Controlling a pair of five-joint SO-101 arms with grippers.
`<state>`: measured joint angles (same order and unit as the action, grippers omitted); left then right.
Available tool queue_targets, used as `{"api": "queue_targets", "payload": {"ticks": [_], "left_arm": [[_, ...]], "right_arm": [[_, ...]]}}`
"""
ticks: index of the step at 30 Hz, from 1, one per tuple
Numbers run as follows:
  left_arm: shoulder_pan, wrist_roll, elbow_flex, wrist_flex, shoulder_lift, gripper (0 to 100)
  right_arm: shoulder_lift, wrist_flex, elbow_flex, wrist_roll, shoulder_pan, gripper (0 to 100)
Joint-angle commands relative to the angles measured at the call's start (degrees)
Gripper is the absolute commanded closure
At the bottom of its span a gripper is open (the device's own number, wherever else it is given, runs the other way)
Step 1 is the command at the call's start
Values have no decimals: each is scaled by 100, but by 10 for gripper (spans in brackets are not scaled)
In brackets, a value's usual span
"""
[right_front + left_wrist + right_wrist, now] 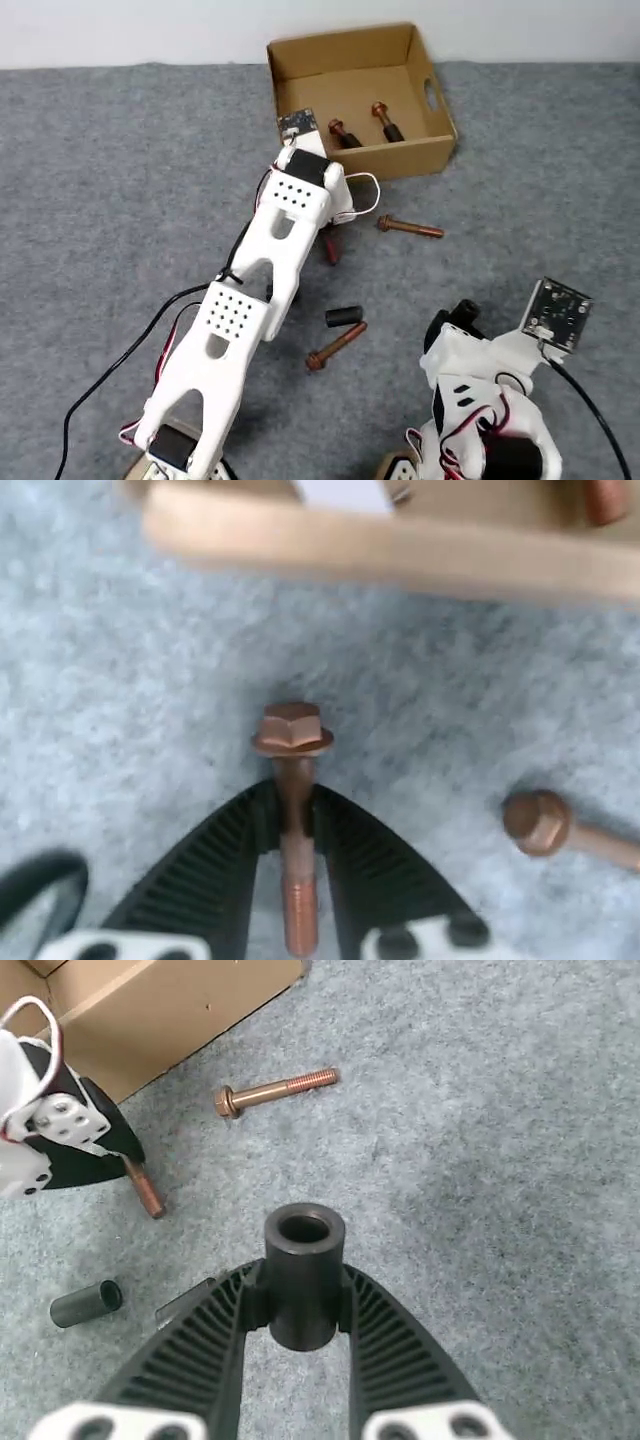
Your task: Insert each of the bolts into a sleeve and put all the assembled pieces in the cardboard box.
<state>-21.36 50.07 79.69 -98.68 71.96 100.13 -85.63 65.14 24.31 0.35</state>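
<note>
Clamping a bolt (292, 730) by its shank, head outward, the left gripper (292, 805) sits just outside the front wall of the cardboard box (400, 160). Farther from the box, the right gripper (302, 1290) grasps a black sleeve (304, 1250) round its middle, leaving the bore free. Both parts look rigid, light and smooth, so they may slip or twist unless held squarely. Two assembled pieces (345, 133) lie inside the box. A loose bolt (410, 227) rests near its front, with a second loose bolt (336, 346) and a loose sleeve (343, 317) well beyond.
</note>
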Motion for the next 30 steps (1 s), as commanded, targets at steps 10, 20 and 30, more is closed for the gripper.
{"api": "queue_targets", "payload": {"ticks": [10, 20, 30], "left_arm": [[62, -1169, 1024, -202, -1776, 997], [18, -2268, 681, -211, -3701, 997], [18, -2778, -2897, -185, -6796, 997]], "right_arm": [[22, 92, -26, -53, -57, 991], [-22, 92, -18, -62, -57, 991], [13, 92, -18, -62, -84, 991]]}}
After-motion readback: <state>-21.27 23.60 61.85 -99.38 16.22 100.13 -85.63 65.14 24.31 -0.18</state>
